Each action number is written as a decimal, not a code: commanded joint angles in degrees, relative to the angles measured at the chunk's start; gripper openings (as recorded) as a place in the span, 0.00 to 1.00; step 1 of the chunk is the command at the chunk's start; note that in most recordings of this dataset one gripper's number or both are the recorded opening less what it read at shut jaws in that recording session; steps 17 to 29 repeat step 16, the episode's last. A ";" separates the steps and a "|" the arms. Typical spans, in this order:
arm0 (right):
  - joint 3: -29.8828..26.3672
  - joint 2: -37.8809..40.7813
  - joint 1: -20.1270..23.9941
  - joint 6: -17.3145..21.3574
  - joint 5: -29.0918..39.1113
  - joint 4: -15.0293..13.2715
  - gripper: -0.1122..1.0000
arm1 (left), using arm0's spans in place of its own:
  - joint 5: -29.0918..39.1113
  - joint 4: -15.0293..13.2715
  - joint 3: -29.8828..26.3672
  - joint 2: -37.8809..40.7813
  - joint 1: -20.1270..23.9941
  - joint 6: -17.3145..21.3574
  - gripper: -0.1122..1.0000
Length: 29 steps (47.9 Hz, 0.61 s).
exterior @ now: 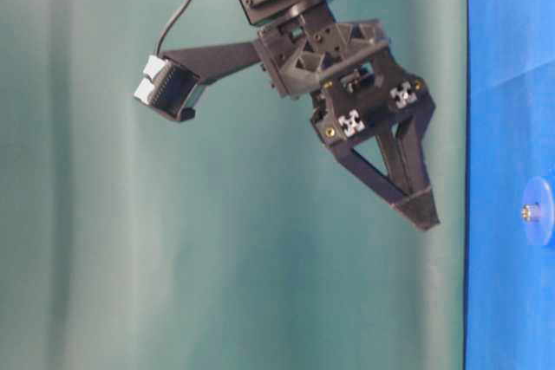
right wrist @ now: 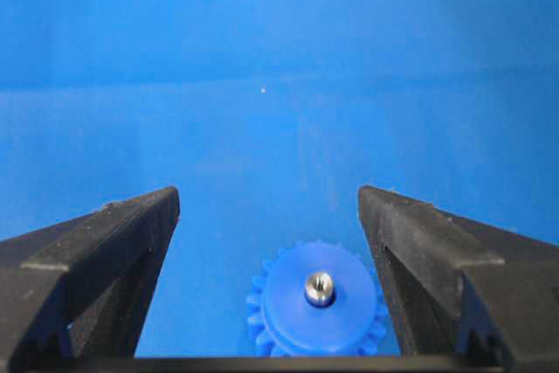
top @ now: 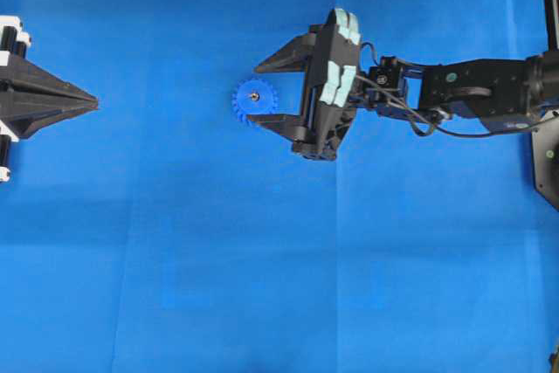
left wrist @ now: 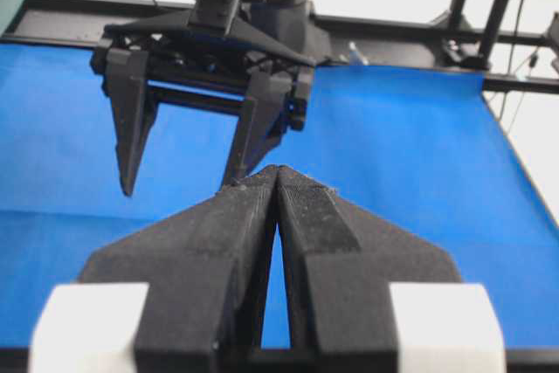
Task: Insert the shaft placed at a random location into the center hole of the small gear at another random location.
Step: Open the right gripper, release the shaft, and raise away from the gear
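Shaft [right wrist: 320, 286]: a small silvery pin seen end-on, standing in the middle of the small gear [right wrist: 319, 305]; its shiny tip shows above the raised hub.
Center hole: filled by the pin, so the hole itself is hidden.
Small gear: bright blue, lying flat on the blue table cover [top: 175, 259]; in the right wrist view it sits between the two fingers, low in the picture, clear of the left one.
Right gripper [top: 255, 93]: jaws spread wide, nothing held. In the overhead view the gear lies just at the tips, nearer the lower finger; whether that tip touches the teeth cannot be told.
Right fingers [right wrist: 113, 242]: black, tapered, one on each side of the gear with blue cover showing between the left finger and the teeth.
Left gripper [top: 94, 100]: at the left edge of the overhead view, well apart from the gear; its fingers are pressed together to a point, with nothing between them.
Backdrop [exterior: 217, 240]: a green wall behind the left gripper in the table-level view.
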 commanded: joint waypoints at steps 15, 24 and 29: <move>4.75 -6.24 0.62 0.09 -0.35 0.09 0.81 | -0.26 0.09 -0.62 0.18 -0.18 -0.26 0.10; 5.01 -6.42 0.70 0.09 -0.35 0.09 0.81 | -0.26 0.09 -0.62 0.18 -0.18 -0.26 0.10; 5.01 -6.42 0.70 0.09 -0.35 0.09 0.81 | -0.26 0.09 -0.62 0.18 -0.18 -0.26 0.10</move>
